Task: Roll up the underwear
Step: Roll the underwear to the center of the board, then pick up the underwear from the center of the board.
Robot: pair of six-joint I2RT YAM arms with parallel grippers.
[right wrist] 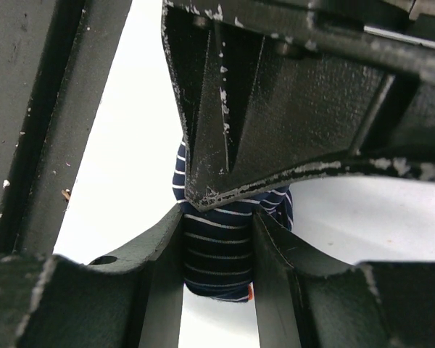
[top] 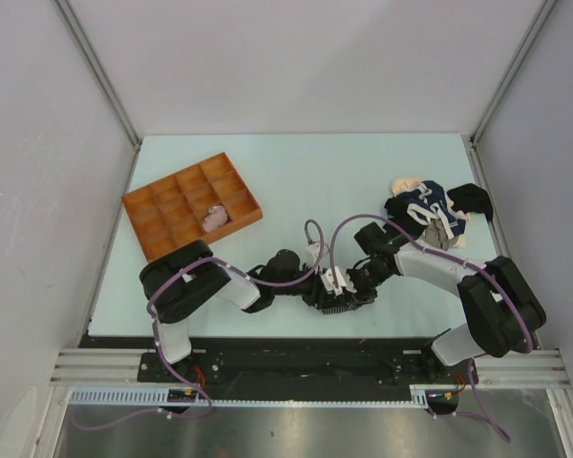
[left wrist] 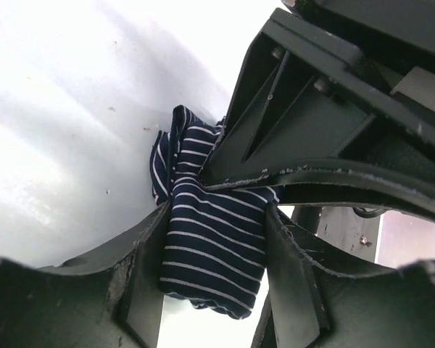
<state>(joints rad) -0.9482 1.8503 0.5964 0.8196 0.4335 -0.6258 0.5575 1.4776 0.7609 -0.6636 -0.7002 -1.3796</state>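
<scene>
A rolled piece of underwear (left wrist: 203, 210), dark navy with thin white stripes, is pinched from two sides. In the left wrist view my left gripper (left wrist: 216, 254) is shut on its lower end, both fingers pressing the cloth. My right gripper (right wrist: 219, 246) is shut on the same roll (right wrist: 217, 264), seen in the right wrist view. From above, the left gripper (top: 330, 300) and right gripper (top: 355, 286) meet near the table's front centre and hide the roll. More underwear lies in a pile (top: 428, 208) at the right: navy striped, cream and black pieces.
An orange compartmented tray (top: 137, 229) stands at the left, with a pale pink rolled piece (top: 213, 218) in one compartment. Grey walls and metal rails close the table on three sides. Purple cables loop over both arms.
</scene>
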